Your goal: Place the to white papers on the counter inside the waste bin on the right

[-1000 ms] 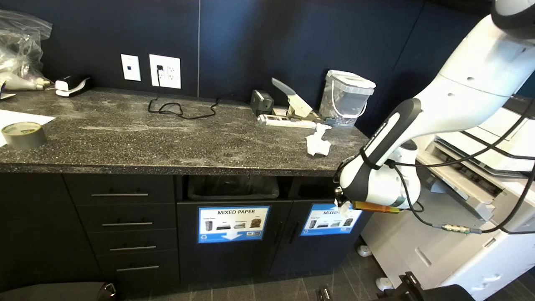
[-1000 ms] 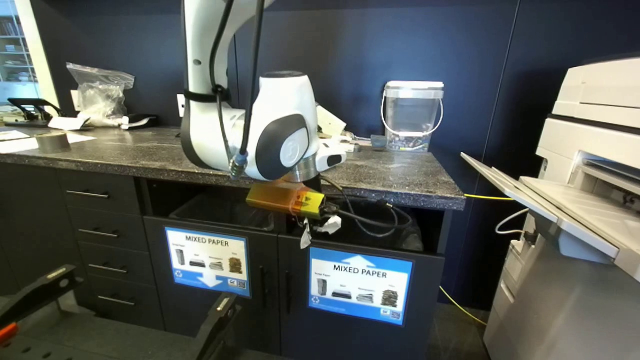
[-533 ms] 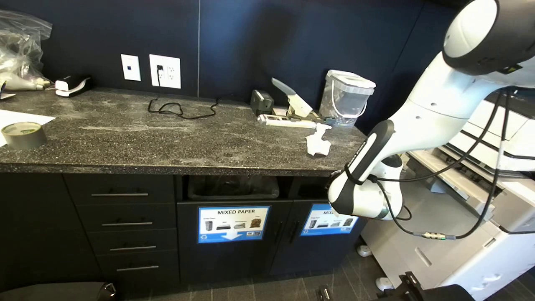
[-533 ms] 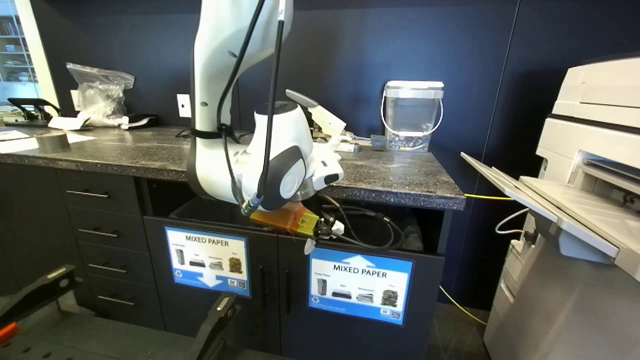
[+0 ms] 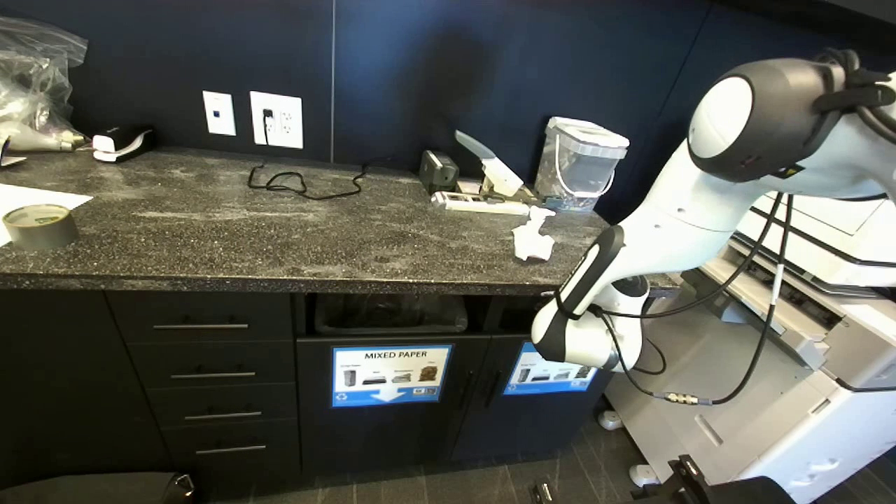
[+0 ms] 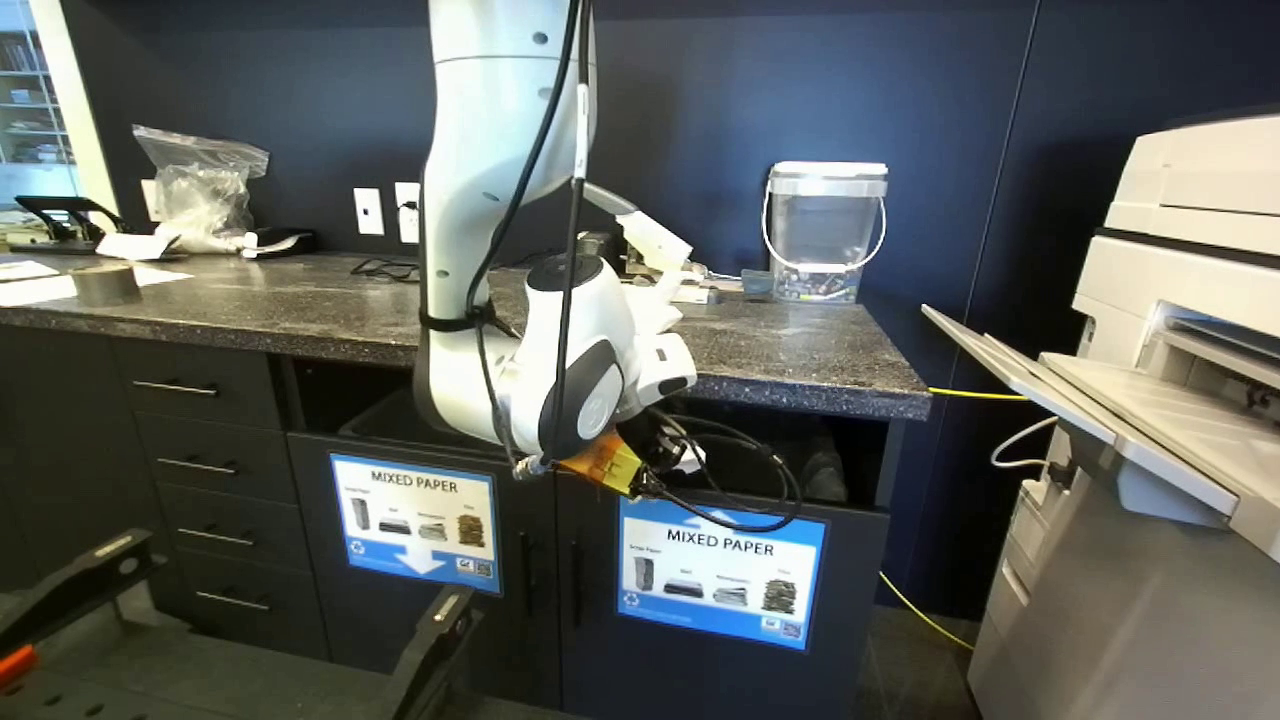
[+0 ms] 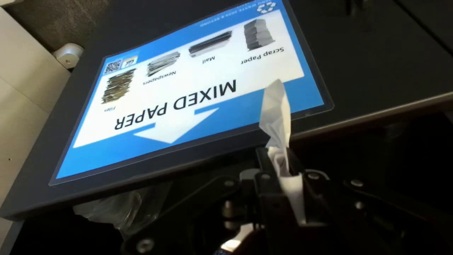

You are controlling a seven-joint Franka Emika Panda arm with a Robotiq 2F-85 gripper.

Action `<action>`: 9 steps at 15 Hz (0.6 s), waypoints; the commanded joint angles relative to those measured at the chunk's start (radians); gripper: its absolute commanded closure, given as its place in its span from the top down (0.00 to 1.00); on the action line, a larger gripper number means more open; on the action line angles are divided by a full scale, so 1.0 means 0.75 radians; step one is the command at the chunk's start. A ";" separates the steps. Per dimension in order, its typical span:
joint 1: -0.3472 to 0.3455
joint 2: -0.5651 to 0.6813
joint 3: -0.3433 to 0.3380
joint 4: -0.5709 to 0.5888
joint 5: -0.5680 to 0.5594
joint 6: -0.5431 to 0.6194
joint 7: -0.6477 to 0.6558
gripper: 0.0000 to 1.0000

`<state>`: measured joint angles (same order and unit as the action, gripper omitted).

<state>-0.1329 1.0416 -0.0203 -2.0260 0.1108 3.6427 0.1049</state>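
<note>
Office, copy-and-recycling corner. Large pale copier or printer (image 6: 1170,390): is standing beside the speckled counter (image 5: 301,238). Waste bin (image 6: 722,600): is bearing a blue-and-white "MIXED PAPER" sign (image 6: 720,568); adjoining cabinet door (image 5: 392,423): is showing a similar one. Roll of tape (image 5: 42,232), white sheet (image 5: 17,197): are sharing the counter. Wall outlet (image 5: 277,120): is holding a black plug (image 5: 268,115).

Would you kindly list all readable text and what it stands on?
"MIXED PAPER": left sign and right sign
"Scrap Paper": right sign
"Mail": right sign
"Newspapers": right sign
"Files": right sign
"ZERO WASTE 2020 & BEYOND": right sign, faint
Too small or blurred: left sign's captions, other fine print, arm and tape markings.
</note>
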 commanded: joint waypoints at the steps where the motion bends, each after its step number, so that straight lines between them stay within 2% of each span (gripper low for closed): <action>1: -0.018 0.138 0.028 0.173 0.035 0.079 0.072 0.13; 3: -0.029 0.180 0.037 0.229 0.023 0.107 0.090 0.13; 4: -0.057 0.211 0.060 0.258 -0.031 0.150 0.086 0.13; 5: -0.123 0.241 0.106 0.282 -0.132 0.210 0.082 0.12; 9: -0.184 0.356 0.098 0.359 -0.425 0.368 0.026 0.13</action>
<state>-0.2183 1.2150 0.0360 -1.8495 -0.0756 3.8221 0.1552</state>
